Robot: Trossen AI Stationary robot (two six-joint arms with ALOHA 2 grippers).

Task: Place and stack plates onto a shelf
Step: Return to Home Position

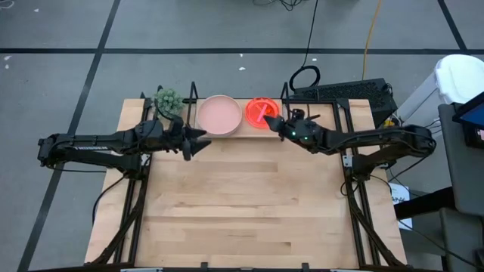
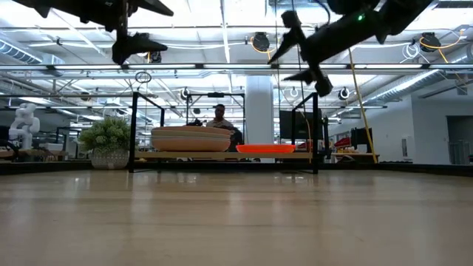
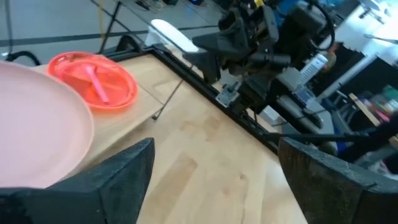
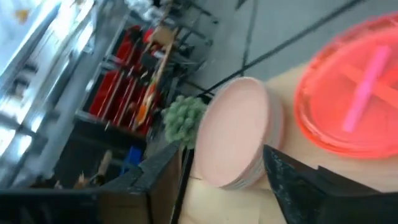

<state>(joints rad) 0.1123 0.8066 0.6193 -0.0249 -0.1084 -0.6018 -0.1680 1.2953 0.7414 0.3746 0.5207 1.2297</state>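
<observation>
While plates [image 1: 219, 114] sit on the shelf [image 1: 243, 131], left pincer [image 1: 198, 142] and right pincer [image 1: 274, 127] gape empty.

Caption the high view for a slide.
Shelf holds pink plate and translucent red plate; left claw and right claw hover open nearby.

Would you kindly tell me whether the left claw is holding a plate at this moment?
No, the left claw is open and empty in its wrist view, while the pale pink plate rests on the shelf.
</observation>
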